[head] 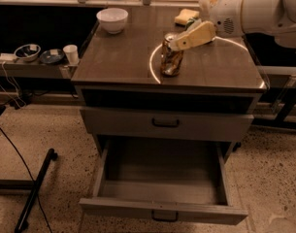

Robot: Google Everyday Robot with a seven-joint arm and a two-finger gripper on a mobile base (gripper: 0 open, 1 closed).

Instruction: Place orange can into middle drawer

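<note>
The orange can (pixel 171 61) stands upright near the middle of the cabinet's top, inside a white ring of light. My gripper (pixel 179 42), cream with a white arm behind it, reaches in from the right and its tip is at the can's upper rim, partly in front of it. The open drawer (pixel 138 207) is the lowest one. It is pulled out wide towards the front and its box holds nothing.
A shut drawer (pixel 167 124) sits directly above the open one. A white bowl (pixel 112 19) and a yellow sponge (pixel 186 16) are at the back of the top. A side shelf at the left holds small bowls and a cup (pixel 70 53). A black stand leg (pixel 36 188) lies on the floor at the left.
</note>
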